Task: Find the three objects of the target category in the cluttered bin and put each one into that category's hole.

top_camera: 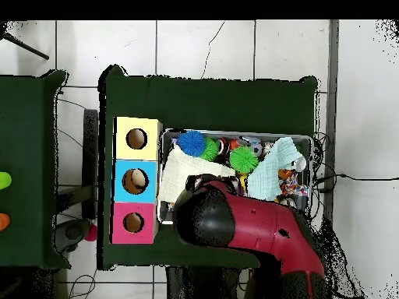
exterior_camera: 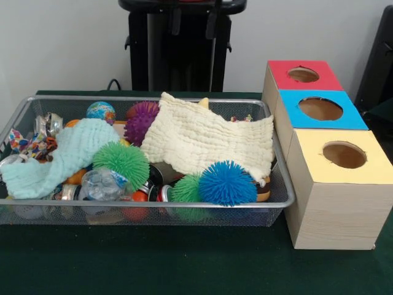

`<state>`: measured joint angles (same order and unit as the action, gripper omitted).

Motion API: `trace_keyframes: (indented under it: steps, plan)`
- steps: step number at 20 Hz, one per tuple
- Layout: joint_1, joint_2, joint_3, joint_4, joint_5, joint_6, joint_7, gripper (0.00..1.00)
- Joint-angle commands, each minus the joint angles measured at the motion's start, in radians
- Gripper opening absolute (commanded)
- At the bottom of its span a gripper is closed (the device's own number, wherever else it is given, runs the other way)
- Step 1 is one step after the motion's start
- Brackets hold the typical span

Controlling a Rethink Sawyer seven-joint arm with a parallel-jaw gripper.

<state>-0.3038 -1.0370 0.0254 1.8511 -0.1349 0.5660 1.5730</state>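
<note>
Near the table's front edge, one crinkly clear bottle [exterior_camera: 101,183] lies in the bin [exterior_camera: 184,218], probably light, slippery, crushable; grasp mid-body; gripper finger state cannot be told.

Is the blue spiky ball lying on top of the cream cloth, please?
No, the blue spiky ball sits against the bin's near wall, in front of the cream cloth.

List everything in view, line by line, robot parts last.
bin: one, silver wire mesh, on the green table.
cream cloth: one, draped at the bin's end by the boxes.
mint cloth: one, toward the bin's other end.
spiky balls: blue, two green, purple.
clear plastic bottle: one showing, by the front rim.
globe ball: one, back rim.
boxes: red top, blue top, yellow top, beside the bin.
arm: red and black, above the bin; end effector unseen.
</note>
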Motion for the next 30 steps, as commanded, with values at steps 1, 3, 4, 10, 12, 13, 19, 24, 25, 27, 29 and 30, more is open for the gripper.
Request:
trace_keyframes:
  steps: [1,3,4,10,12,13,19,24,25,27,29,30]
  plan:
    - [-0.08,0.145,0.143,-0.164,-0.1,-0.035,-0.121,1.0]
    - [-0.1,0.166,0.158,-0.197,-0.122,-0.025,-0.137,1.0]
    - [-0.107,0.178,0.163,-0.216,-0.135,-0.027,-0.141,1.0]
    - [-0.143,0.25,0.205,-0.306,-0.191,-0.019,-0.157,1.0]
    - [-0.15,0.279,0.216,-0.341,-0.212,-0.012,-0.16,1.0]
    - [-0.156,0.29,0.224,-0.353,-0.221,-0.007,-0.161,1.0]
    - [-0.188,0.362,0.27,-0.428,-0.268,-0.011,-0.174,1.0]
    - [-0.198,0.411,0.284,-0.491,-0.307,-0.005,-0.171,1.0]
    - [-0.2,0.417,0.287,-0.499,-0.313,-0.004,-0.169,1.0]
    - [-0.206,0.436,0.298,-0.517,-0.326,-0.008,-0.169,1.0]
    - [-0.211,0.454,0.312,-0.53,-0.341,-0.013,-0.176,1.0]
    - [-0.216,0.464,0.319,-0.535,-0.346,-0.02,-0.175,1.0]
